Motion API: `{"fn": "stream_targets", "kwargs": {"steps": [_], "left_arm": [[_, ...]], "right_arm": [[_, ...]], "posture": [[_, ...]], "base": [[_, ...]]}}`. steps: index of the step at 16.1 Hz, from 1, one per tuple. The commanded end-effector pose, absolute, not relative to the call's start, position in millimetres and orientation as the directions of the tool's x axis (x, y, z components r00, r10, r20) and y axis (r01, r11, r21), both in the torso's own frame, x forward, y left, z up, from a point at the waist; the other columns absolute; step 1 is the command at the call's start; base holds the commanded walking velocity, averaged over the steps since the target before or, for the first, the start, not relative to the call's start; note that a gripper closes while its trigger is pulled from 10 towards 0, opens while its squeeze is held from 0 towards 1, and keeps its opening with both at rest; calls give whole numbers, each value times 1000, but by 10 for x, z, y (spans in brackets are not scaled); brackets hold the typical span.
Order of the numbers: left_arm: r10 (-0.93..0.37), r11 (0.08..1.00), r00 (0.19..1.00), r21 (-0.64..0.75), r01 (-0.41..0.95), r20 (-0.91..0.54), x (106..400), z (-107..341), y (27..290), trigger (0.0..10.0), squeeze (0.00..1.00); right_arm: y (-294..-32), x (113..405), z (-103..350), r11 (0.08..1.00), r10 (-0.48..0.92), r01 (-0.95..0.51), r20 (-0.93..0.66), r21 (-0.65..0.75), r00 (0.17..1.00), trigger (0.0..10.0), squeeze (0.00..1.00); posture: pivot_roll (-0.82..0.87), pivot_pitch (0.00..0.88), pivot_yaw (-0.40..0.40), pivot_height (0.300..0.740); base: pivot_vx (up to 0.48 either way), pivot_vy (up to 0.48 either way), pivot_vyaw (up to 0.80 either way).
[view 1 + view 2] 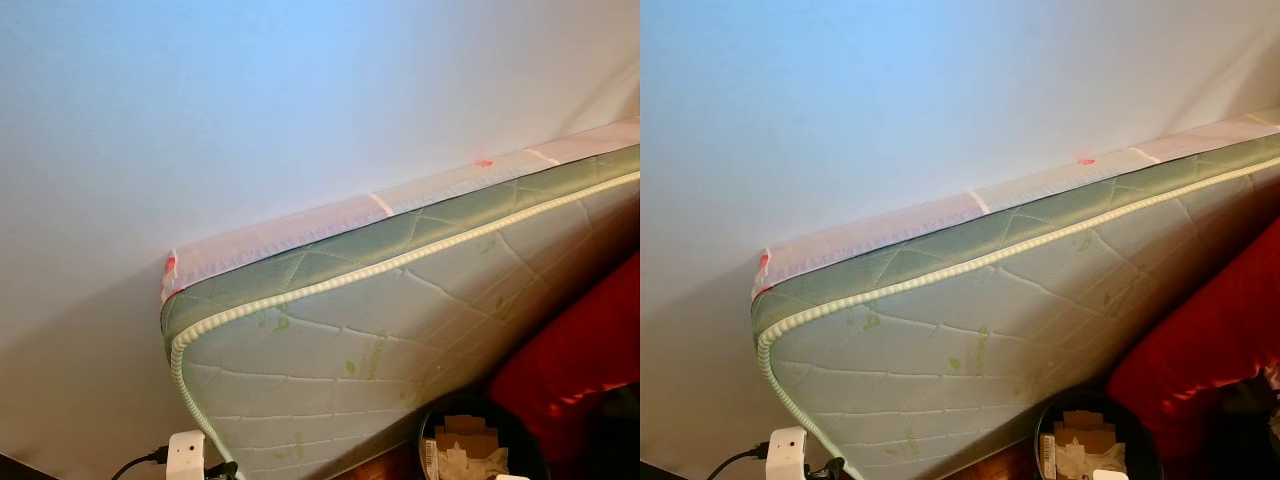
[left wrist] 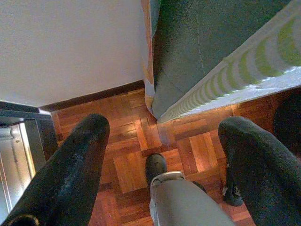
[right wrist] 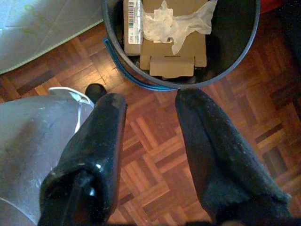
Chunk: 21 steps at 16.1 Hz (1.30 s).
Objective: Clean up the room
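A black round bin (image 3: 183, 42) stands on the parquet floor, holding flattened cardboard (image 3: 174, 52) and crumpled white paper (image 3: 176, 23). In the head views the bin (image 1: 480, 445) sits at the bottom, beside a quilted green-and-white mattress (image 1: 400, 320) leaning on its edge against the white wall. My right gripper (image 3: 150, 113) hangs open well above the floor, a little short of the bin's rim, with nothing between its fingers. My left gripper (image 2: 162, 136) is open over bare parquet near the mattress corner (image 2: 164, 106), holding nothing.
A red cushion or seat (image 1: 575, 365) lies right of the bin. A white piece of my left arm with a black cable shows in front of the mattress corner. A metal frame (image 2: 21, 141) stands beside the left gripper. My own wheeled base shows on the floor.
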<state>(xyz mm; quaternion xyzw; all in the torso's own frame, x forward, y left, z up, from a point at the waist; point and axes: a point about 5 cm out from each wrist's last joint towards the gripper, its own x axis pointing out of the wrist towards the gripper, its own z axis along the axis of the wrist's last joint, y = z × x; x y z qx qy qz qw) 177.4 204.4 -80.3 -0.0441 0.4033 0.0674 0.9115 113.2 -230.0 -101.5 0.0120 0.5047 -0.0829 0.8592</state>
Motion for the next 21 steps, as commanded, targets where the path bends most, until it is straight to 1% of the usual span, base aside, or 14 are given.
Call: {"fn": "stream_targets", "kwargs": {"steps": [1, 7, 9, 14, 21], "left_arm": [[130, 990, 490, 91, -104, -862, 1368, -923, 2410, 10000, 0], [127, 991, 492, 87, -102, -861, 1384, -927, 2374, 10000, 0], [135, 990, 489, 92, -111, -862, 1358, -915, 2452, 10000, 0], [143, 988, 484, 99, -116, -863, 1313, -911, 2515, 10000, 0], [144, 987, 484, 92, -129, -863, 1313, -921, 2482, 10000, 0]], "right_arm": [[-2083, 1416, -986, 975, -18, 203, -884, 88, 467, 10000, 0], [-2089, 1415, -986, 976, -18, 199, -885, 85, 465, 10000, 0], [-2090, 1413, -986, 977, -17, 196, -886, 83, 464, 10000, 0], [-2097, 1408, -986, 978, -17, 192, -886, 82, 464, 10000, 0], [-2112, 1409, -983, 976, -22, 202, -884, 82, 468, 10000, 0]], "posture": [[47, 0, 11, 740], [48, 0, 7, 740], [49, 0, 5, 740], [50, 0, 3, 740], [48, 0, -5, 740]], "base": [[-240, 0, 0], [-253, 0, 0], [-296, 0, 0], [-294, 0, 0], [0, 0, 0]]}}
